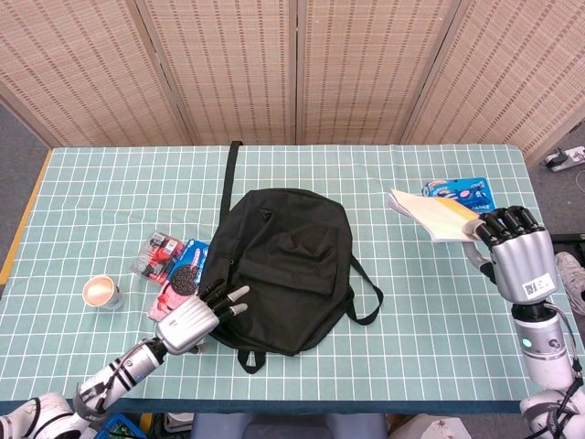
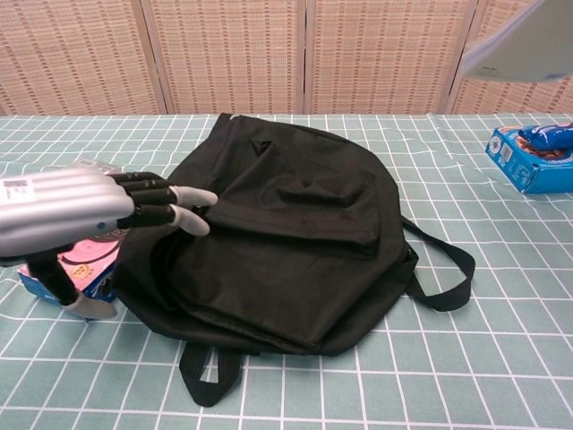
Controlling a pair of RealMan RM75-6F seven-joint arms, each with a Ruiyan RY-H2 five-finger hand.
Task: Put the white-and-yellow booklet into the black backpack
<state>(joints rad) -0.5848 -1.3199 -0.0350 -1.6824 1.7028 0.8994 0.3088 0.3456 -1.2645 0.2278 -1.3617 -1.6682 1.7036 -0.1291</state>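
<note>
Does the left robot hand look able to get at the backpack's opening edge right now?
Probably yes: the left robot hand is open, right at the backpack, with nothing between them.

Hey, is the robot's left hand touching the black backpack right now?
Cannot tell. In both head and chest views the left hand has its fingertips overlapping the black backpack at its near-left edge, but neither shows contact or a gap plainly.
</note>
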